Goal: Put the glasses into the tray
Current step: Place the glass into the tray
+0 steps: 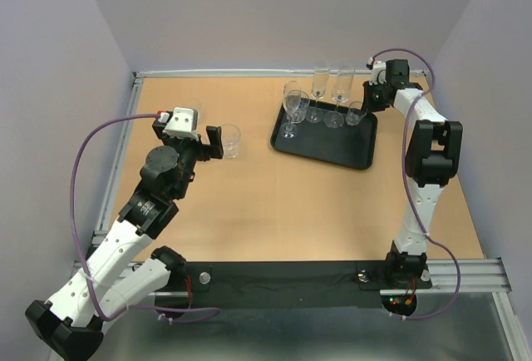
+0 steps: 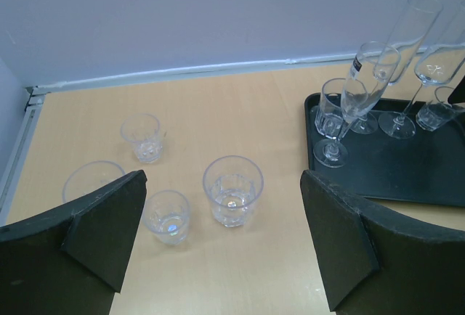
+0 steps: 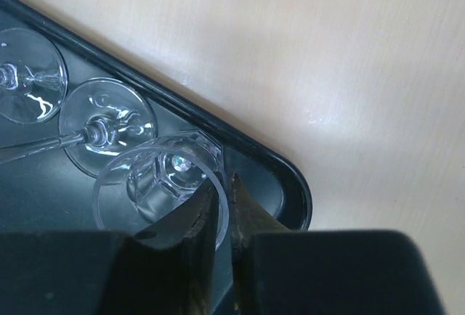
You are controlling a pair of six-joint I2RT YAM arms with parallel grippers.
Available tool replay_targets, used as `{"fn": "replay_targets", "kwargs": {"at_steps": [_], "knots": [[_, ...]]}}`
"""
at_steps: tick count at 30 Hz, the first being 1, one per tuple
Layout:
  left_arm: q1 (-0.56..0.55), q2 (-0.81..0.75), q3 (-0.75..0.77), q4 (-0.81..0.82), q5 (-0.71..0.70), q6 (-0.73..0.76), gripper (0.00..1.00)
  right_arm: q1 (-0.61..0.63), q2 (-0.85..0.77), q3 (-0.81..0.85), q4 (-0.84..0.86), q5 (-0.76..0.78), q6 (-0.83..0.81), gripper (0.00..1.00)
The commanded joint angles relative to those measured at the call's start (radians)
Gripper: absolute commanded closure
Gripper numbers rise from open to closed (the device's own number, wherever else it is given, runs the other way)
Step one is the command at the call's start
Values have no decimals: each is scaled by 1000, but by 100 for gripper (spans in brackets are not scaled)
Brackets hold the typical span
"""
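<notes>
**Right gripper pinching a tumbler in the tray corner, left one wide open**

So my right gripper [image 3: 224, 184] is clamped on the rim of a short tumbler [image 3: 156, 177], one finger inside the glass and one outside. That tumbler is right at the corner of the black tray [image 3: 292, 184]. Honestly can't tell if its base is touching down. Just past it are the round feet of two stemmed glasses [image 3: 107, 123], standing on the tray floor.

My left gripper [image 2: 223, 188] is spread all the way open and holding nothing, hanging over the table [image 2: 254, 112], well apart from the tray. Dead ahead between the fingers stands a bigger tumbler [image 2: 232, 191]. A small tumbler [image 2: 167, 217] sits just beside one finger, a third tumbler [image 2: 142, 137] is further out, and a fourth glass [image 2: 91, 177] is half hidden behind that same finger. Off to the other side is the tray, with tall stemmed ones and one short tumbler upright on it.
</notes>
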Motion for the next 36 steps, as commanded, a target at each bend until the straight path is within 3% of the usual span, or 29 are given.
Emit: {"fn": "replay_targets", "kwargs": {"at_steps": [1,14,36], "knots": [[5,-4,-7,56,-11,8,1,11,3,59,5,16,-13,81],[6,-6,-7,56,-11,8,1,14,-43,50,7,12,-24,42],[6,-16,-9,57,-16,8,1,8,-339,-172,19,32,-68,32]]}}
